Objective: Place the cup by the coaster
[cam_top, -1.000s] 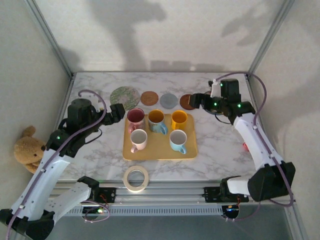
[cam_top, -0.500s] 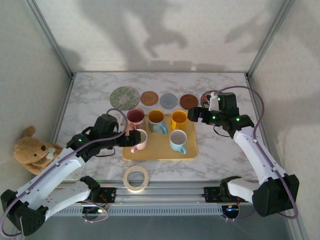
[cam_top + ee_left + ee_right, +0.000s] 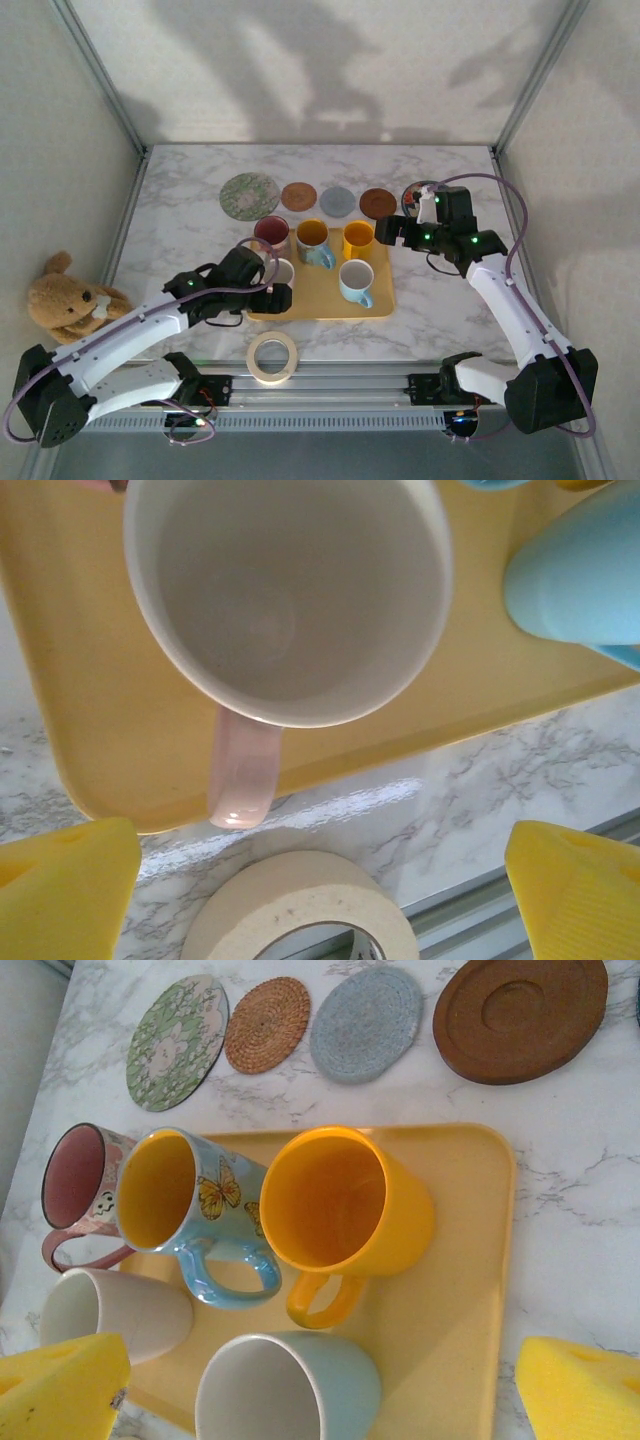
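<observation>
A yellow tray (image 3: 382,300) carries several cups. A white cup with a pink handle (image 3: 285,600) sits at its front left corner, and my left gripper (image 3: 272,296) hovers open just above it, covering part of it from overhead. In the left wrist view that gripper (image 3: 320,890) has its yellow fingertips (image 3: 65,890) wide apart with nothing between them. My right gripper (image 3: 396,232) is open at the tray's back right corner, above a yellow cup (image 3: 340,1200). Behind the tray lie a green coaster (image 3: 250,195), an orange coaster (image 3: 298,196), a grey coaster (image 3: 339,200) and a brown coaster (image 3: 378,203).
On the tray also stand a butterfly cup (image 3: 185,1200), a maroon-lined pink cup (image 3: 75,1180) and a light-blue cup (image 3: 285,1390). A tape roll (image 3: 273,357) lies in front of the tray near the table's front edge. A teddy bear (image 3: 70,300) sits off the table's left side.
My left arm has swung from the table's left side to the tray's front left corner, over the white cup. My right gripper first moved slightly toward the tray, then held still.
</observation>
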